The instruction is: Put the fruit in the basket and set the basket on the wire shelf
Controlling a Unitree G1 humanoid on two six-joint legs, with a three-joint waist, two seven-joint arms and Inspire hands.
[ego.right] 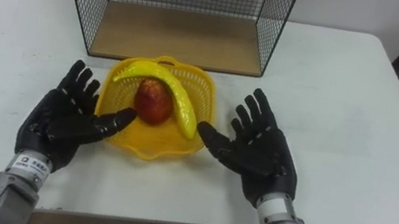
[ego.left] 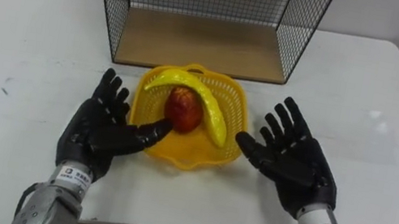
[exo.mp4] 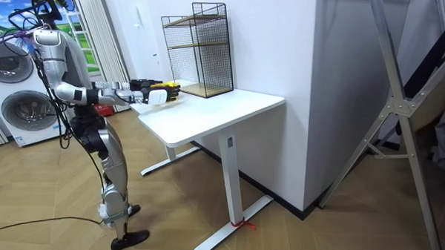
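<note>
Fruit: a yellow banana (ego.left: pixel 213 113) and a red fruit (ego.left: pixel 183 109) both lie in the basket, the banana curved over the red one.
Basket (ego.left: pixel 238 105): yellow, on the white table (ego.left: pixel 23 40), midway between its left and right edges.
My left hand (ego.left: pixel 97 133): fingers straight and spread, palm turned to the basket, thumb tip reaching in over its left rim.
My right hand (ego.left: pixel 299 164): fingers likewise spread and clasping nothing, thumb just beside the right rim; I cannot tell if it touches.
Ahead: the wire shelf (ego.left: pixel 203 45) stands just behind the basket, its lowest level open toward me and its mesh walls on either side.
Edges: the near edge runs under my wrists.
Open room: bare tabletop runs out to the left and right edges.
Behind me: washing machines (exo.mp4: pixel 18 102).
</note>
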